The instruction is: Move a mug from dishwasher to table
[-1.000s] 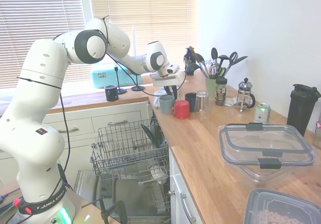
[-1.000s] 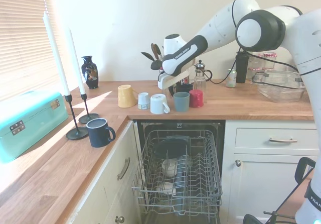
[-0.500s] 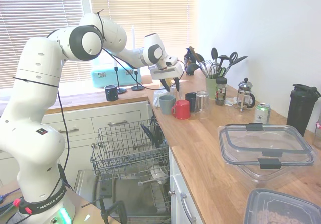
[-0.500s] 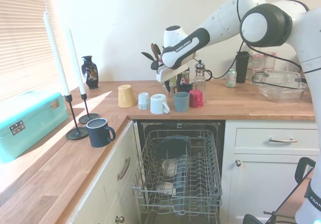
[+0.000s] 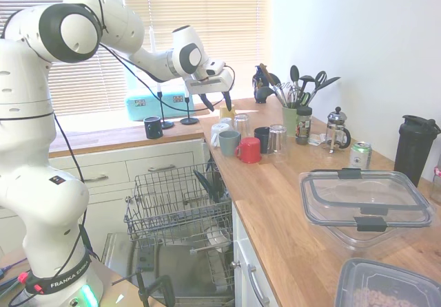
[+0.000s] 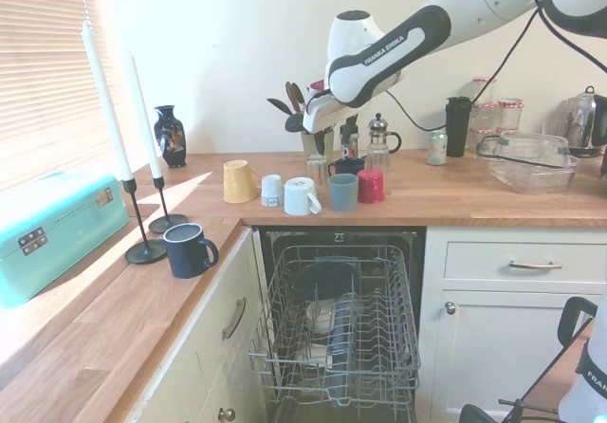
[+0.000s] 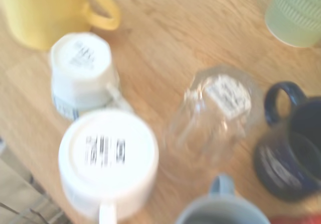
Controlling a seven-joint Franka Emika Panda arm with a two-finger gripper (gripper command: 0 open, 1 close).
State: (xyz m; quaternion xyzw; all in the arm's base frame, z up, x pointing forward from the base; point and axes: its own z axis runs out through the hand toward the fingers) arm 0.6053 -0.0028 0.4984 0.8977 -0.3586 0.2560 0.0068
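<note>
We see the plain blue-grey ceramic mug (image 5: 229, 142) standing upright on the light-brown wooden butcher-block countertop (image 5: 289, 204), touching the red mug (image 5: 249, 150) and near the edge above the open dishwasher with grey wire racks (image 5: 179, 204). The white arm's two-finger gripper (image 5: 216, 103) hangs above the mugs, fingers spread, holding nothing.
</note>
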